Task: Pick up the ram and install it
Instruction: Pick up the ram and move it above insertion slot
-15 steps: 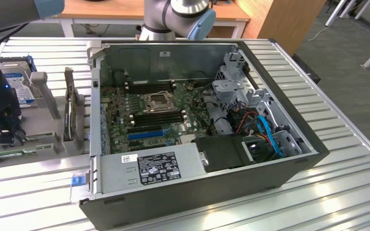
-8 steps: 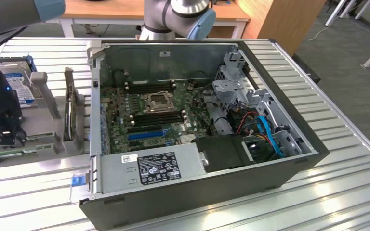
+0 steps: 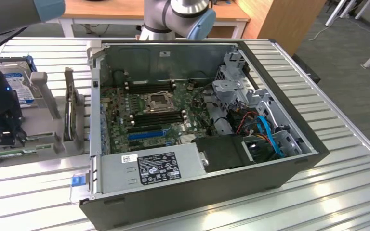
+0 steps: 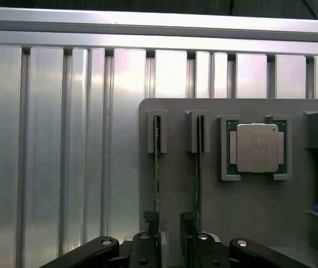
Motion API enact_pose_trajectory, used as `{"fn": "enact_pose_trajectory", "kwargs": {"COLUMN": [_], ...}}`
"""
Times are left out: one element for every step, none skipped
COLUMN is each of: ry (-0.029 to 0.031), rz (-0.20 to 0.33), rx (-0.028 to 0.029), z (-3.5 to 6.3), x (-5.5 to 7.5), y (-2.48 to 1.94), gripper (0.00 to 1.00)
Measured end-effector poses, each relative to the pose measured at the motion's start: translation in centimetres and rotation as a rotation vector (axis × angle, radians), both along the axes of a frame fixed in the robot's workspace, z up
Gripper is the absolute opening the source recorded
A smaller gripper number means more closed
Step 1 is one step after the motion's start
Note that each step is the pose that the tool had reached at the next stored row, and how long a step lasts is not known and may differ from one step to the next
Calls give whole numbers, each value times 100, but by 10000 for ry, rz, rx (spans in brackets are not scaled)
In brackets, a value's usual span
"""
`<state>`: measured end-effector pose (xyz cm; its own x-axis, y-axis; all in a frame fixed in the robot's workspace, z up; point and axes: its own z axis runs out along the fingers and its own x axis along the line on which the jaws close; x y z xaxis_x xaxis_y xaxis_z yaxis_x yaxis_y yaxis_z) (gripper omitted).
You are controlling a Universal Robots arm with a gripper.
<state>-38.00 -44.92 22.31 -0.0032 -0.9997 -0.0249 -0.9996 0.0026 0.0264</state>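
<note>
Exterior camera is looking down at a steep angle from a raised spot, taking in the whole open computer case (image 3: 204,197) on the slatted metal table (image 3: 339,192). Wrist camera is pointing straight down past the gripper (image 4: 169,219), close over the gray parts holder (image 4: 248,212). Both are sharing that holder, at the exterior view's left, and the table slats.

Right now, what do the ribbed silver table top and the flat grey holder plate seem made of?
The ribbed silver table top: likely brushed aluminium, given bright streaky reflections. The flat grey holder plate: probably matte plastic; dull, even, without shine.
</note>
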Motion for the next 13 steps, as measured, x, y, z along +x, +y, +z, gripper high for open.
{"fn": "enact_pose_trajectory", "kwargs": {"ry": [2,1,2,2,2,1,1,1,1,1,2,2,2], "rz": [1,2,2,2,2,2,2,1,2,2,2,2,2], "rx": [-1,-1,-1,-2,-1,-1,-1,0,0,-1,-1,-1,-1], "z": [1,1,1,1,1,1,1,1,1,1,1,1,1], "x": [-1,-2,-3,-4,-5,-5,-5,-5,-5,-5,-5,-5,-5], "y": [-3,-7,-10,-13,-15,-18,-19,-19,-19,-19,-19,-19,-19], "gripper": [30,30,30,30,30,30,30,30,30,30,30,30,30]}}
